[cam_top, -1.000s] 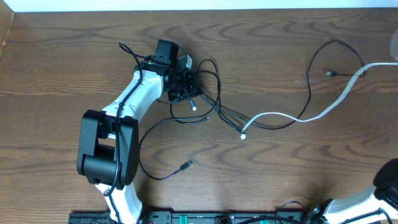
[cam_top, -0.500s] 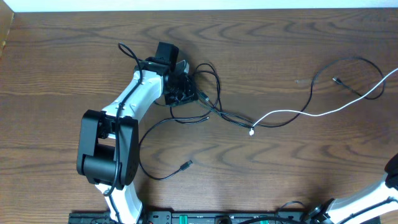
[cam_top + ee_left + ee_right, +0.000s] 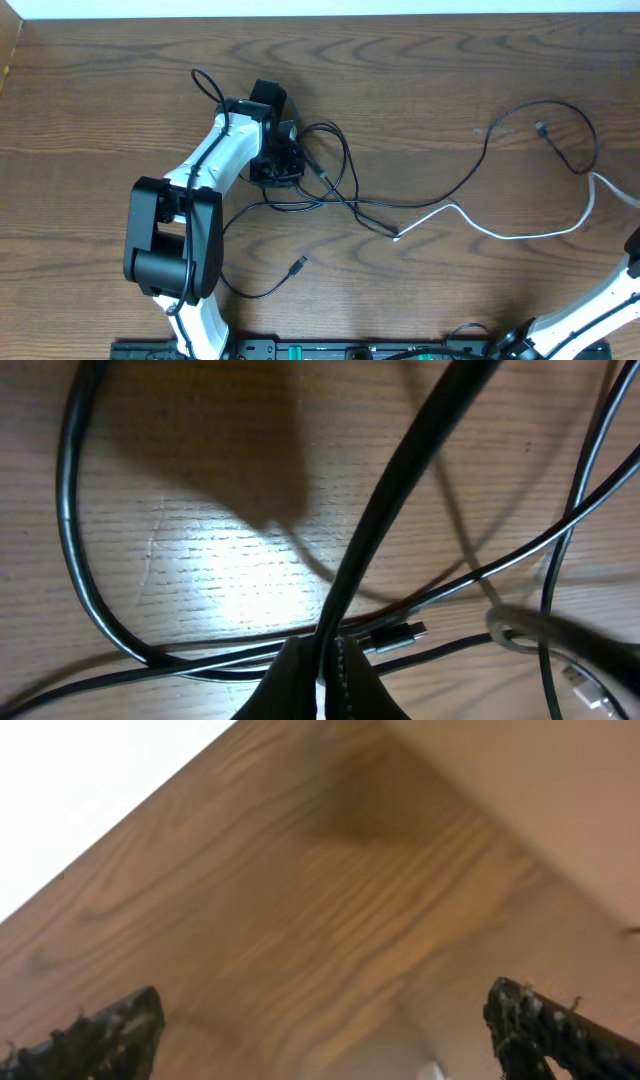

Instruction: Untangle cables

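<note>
Several thin black cables (image 3: 335,195) lie tangled beside my left gripper (image 3: 275,165). That gripper is shut on one black cable (image 3: 400,490), which runs up from between its fingertips (image 3: 325,680). A small plug (image 3: 400,635) rests just behind them. One long black cable (image 3: 480,165) leads right to a plug (image 3: 541,128). The white cable (image 3: 520,237) runs loose from the tangle's edge to the right side. My right gripper (image 3: 330,1040) is open over bare wood, with nothing between its fingers. It is out of the overhead view.
A black plug end (image 3: 300,263) lies alone in front of the tangle. The right arm (image 3: 610,300) enters at the bottom right corner. The table's far edge (image 3: 320,16) runs along the top.
My right gripper has opened and let go of the white cable, which is still dropping onto the table. My left gripper has shifted slightly toward the front, dragging the black tangle with it.
</note>
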Robot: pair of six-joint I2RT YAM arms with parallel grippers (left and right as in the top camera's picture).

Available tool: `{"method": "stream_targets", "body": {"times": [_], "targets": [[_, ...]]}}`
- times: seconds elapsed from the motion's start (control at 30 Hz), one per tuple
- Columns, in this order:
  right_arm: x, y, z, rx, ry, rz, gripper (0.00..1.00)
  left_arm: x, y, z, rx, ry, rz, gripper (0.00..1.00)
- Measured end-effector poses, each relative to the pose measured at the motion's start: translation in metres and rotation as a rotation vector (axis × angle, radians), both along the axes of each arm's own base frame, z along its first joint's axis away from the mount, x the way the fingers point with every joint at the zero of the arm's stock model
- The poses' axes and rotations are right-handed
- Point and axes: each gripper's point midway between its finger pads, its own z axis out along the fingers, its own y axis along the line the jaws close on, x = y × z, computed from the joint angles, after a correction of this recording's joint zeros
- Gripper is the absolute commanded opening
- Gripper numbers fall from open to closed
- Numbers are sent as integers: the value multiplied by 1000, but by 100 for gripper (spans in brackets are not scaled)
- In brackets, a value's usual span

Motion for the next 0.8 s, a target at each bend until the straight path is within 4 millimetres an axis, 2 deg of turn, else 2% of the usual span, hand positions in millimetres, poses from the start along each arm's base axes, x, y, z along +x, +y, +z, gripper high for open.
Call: {"method": "stream_targets", "body": {"times": [0.17,0.3,0.4,0.53,0.63,0.73,0.8], "targets": [[6,42,-10,117,22,105,99,0,0,0,-1,-6,-21,7],[11,87,-5,160,55,211,99,0,0,0,-2,-11,-36,8],[14,123,13,154,62,299,99,0,0,0,-2,-13,-41,7],[13,174,56,114,27,410,99,0,0,0,-2,-13,-43,8],[7,203,83,82,3,472,99,1,0,0,-3,-17,-45,7],[1,227,98,64,-4,527,99,3,-1,0,-5,-28,-54,8],[-1,244,99,70,8,563,99,3,-1,0,-6,-30,-57,7]]}}
